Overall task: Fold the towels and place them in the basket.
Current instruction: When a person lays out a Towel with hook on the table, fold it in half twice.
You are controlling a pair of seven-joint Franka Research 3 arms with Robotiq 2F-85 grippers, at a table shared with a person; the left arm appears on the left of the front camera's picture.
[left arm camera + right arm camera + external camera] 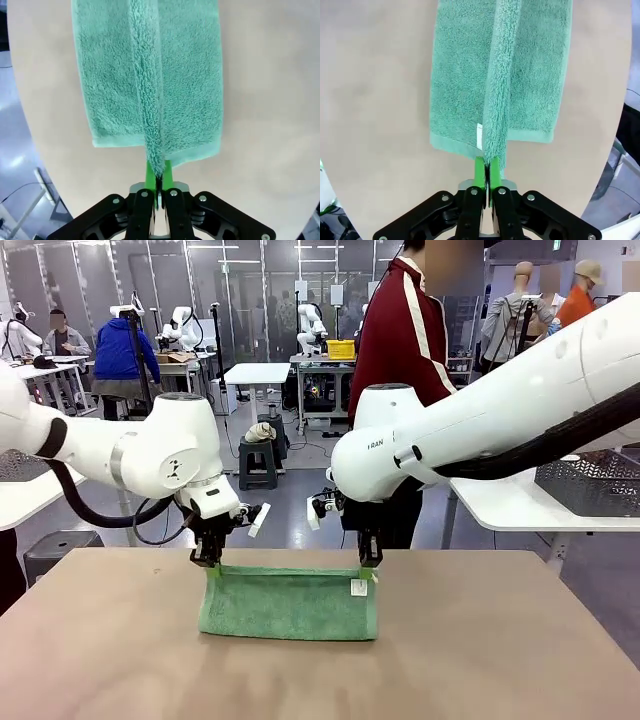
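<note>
A sea-green towel (288, 604) hangs folded over the brown table (480, 650), its lower part resting on the tabletop. My left gripper (208, 562) is shut on the towel's upper left corner, and my right gripper (369, 561) is shut on the upper right corner beside a small white tag. In the left wrist view the towel (150, 75) runs away from the green pads (150, 175) pinching its edge. The right wrist view shows the same towel (500, 75) clamped between green pads (480, 170). A dark mesh basket (592, 483) stands on the white table at the right.
A person in a dark red jacket (402, 340) stands behind the table's far edge, close to my right arm. White side tables (520, 505) flank the brown table. Bare tabletop lies in front of and on both sides of the towel.
</note>
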